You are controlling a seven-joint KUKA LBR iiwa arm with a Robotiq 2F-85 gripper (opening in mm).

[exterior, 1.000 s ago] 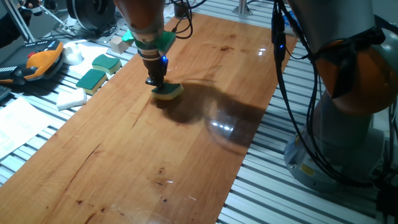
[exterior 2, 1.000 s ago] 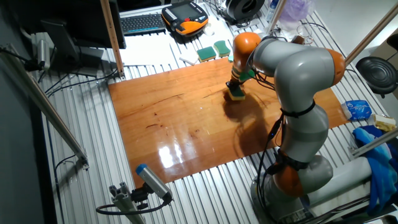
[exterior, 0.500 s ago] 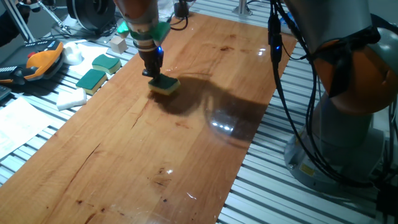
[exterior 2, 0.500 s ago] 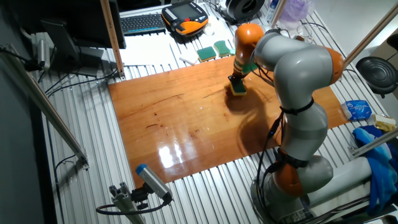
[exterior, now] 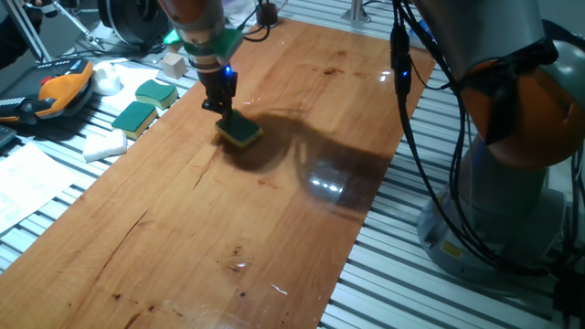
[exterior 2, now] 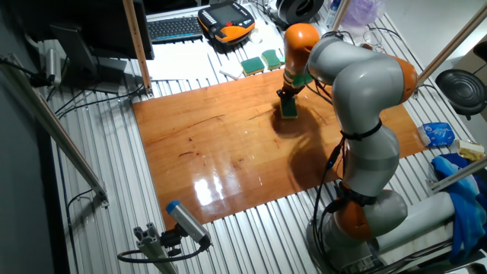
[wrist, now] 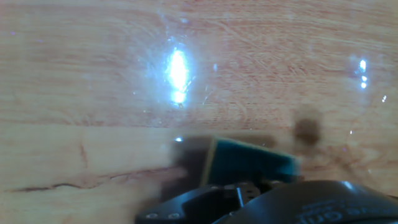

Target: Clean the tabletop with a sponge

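Note:
The sponge (exterior: 239, 130), teal-green on top with a yellow base, is held just above the glossy reddish-brown tabletop (exterior: 183, 228). My gripper (exterior: 222, 106) holds the sponge from above, near the board's left edge. In the other fixed view the gripper (exterior 2: 288, 101) holds the sponge (exterior 2: 289, 109) at the board's far side (exterior 2: 213, 152). In the hand view the sponge (wrist: 249, 163) shows as a blurred teal block with a yellow edge just ahead of the gripper body, on the shiny wood (wrist: 93, 93).
Two spare green-and-yellow sponges (exterior: 144, 105) and a white foam block (exterior: 105, 144) lie on the ribbed slats left of the board. An orange-and-black pendant (exterior: 55, 90) lies further left. The arm's base (exterior: 512, 183) and hanging cables (exterior: 407, 82) stand at the right.
My gripper has moved the sponge only slightly and turned it about the vertical axis.

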